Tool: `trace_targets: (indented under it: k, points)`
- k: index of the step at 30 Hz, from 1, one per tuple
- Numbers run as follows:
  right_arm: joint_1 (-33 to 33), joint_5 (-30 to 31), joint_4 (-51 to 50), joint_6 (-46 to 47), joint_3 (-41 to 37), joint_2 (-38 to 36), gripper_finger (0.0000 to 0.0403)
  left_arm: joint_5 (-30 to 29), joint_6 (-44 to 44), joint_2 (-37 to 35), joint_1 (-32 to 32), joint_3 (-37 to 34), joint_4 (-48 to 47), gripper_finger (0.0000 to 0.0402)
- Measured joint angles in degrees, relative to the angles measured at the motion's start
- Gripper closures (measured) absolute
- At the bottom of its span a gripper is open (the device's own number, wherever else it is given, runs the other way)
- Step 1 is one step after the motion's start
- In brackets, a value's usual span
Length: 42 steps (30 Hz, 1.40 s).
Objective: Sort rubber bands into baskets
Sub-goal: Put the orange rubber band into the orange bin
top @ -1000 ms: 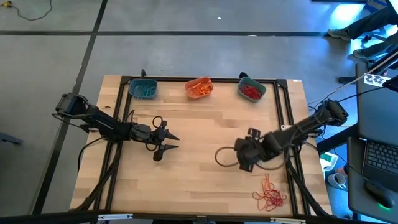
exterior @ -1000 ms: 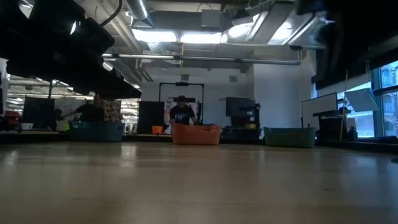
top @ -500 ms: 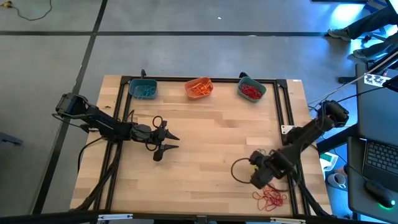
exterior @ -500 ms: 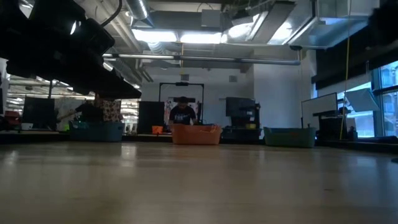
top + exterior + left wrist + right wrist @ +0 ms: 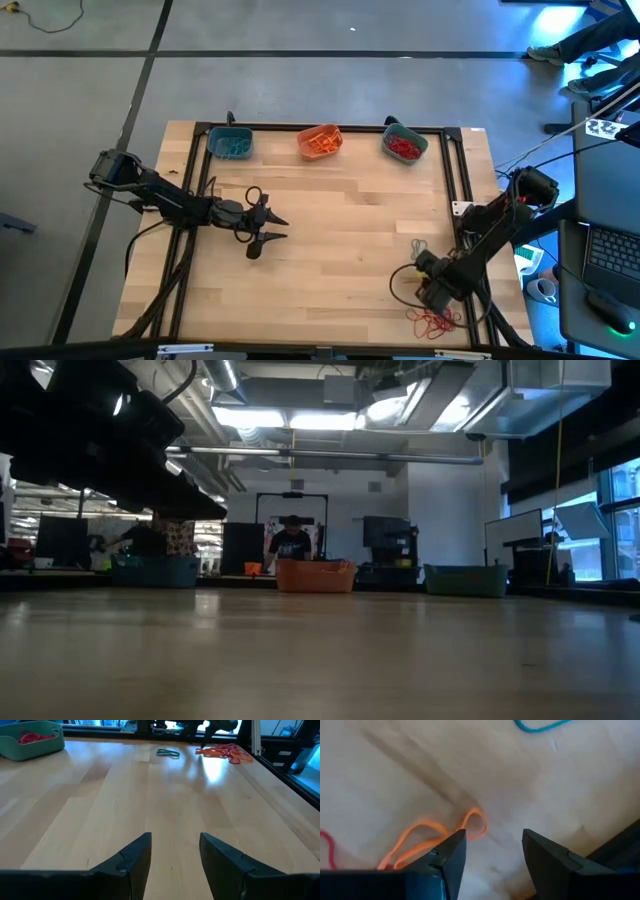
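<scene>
Table (image 5: 330, 230): pale wood planks, smooth, faint sheen with glare in left wrist view. Baskets (image 5: 320, 141): smooth moulded plastic, upper centre of high view. Rubber bands (image 5: 434, 320): thin matt elastic. Gripper fingers (image 5: 135, 857): matt dark plastic.

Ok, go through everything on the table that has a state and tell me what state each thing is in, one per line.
left gripper: open, empty, resting over the left half of the table.
right gripper: open, empty, low over the loose bands.
left teal basket: upright, teal bands inside.
orange basket: upright, orange bands inside.
right teal basket: upright, red bands inside.
loose pile of rubber bands: unsorted, red and orange, near the table's front right corner.
teal band: lying alone on the wood.
</scene>
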Motion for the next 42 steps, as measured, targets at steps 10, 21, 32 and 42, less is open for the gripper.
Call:
trace_targets:
  k: [10, 21, 32, 42]
  points:
    - [-0.04, 2.27, 3.37, 1.77, -3.35, 0.00, 0.0218, 0.00, -0.41, 0.00, 0.00, 0.00, -1.17, 0.0237]
    - [-0.04, 1.95, 6.95, -1.78, -4.19, -0.21, 0.0385, 0.00, -0.77, 0.00, 0.01, 0.00, -1.18, 0.0238]
    - [-0.09, 13.22, -6.02, -5.21, 5.12, -0.03, 0.0386, -0.01, -0.88, 0.00, 0.01, 0.00, -1.18, 0.0238]
    - [-1.43, 28.61, -7.54, -5.48, 6.94, -0.07, 0.0391, -0.02, -0.99, 0.00, -0.01, 0.00, -1.16, 0.0238]
